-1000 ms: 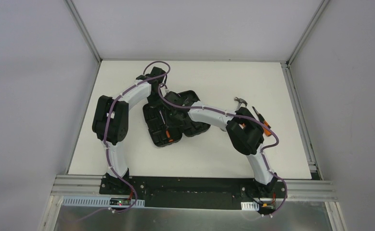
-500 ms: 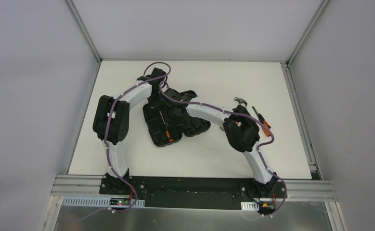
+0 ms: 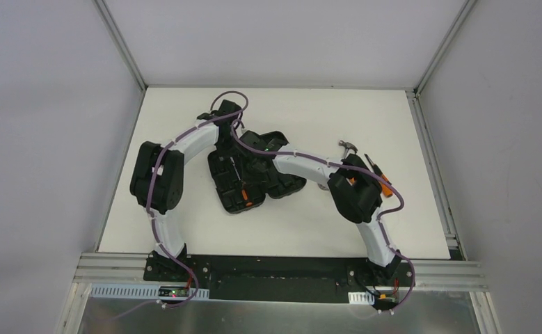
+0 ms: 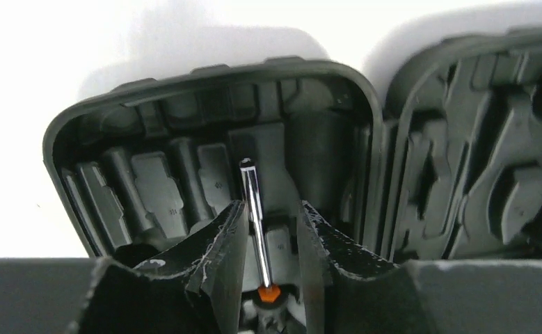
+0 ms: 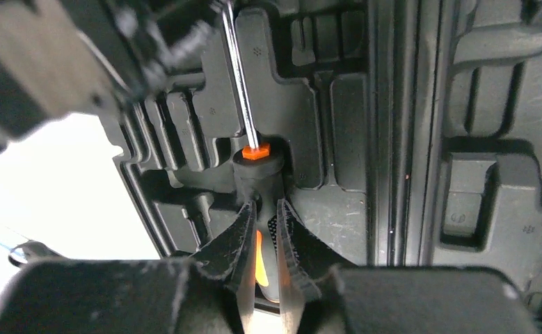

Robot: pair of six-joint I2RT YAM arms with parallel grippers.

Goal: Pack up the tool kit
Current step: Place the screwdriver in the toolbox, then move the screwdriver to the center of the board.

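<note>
Our right claw is standing nearly shut just above the screwdriver's black-and-orange handle, not holding it. From that handle the steel shaft is running straight ahead and passing between the fingers of our left claw (image 4: pixel 271 207). That claw is standing partly open, a finger flanking each side of the shaft with a gap showing on at least one side. We are judging that it is bracketing the shaft and not clamping it.

Everything is turning on how this long axis is lying against the slot below. The case (image 4: pixel 205 69) is lying open on the table (image 3: pixel 198 229), and the screwdriver is lying in its left half, the shaft lining up closely with a long moulded channel there. From above, the axis is appearing to run roughly near to far, tip toward the far end, though the arms are hiding much of it. We are not able to tell whether the handle is fully seated in the plastic yet.

We are reckoning that the next move is a short press straight down, with the right claw doing the work and the left one steadying the tip. Any skew between shaft and channel is risking a tool riding up on the ribs. The hammer (image 3: pixel 348 147) is waiting well off to the right.
</note>
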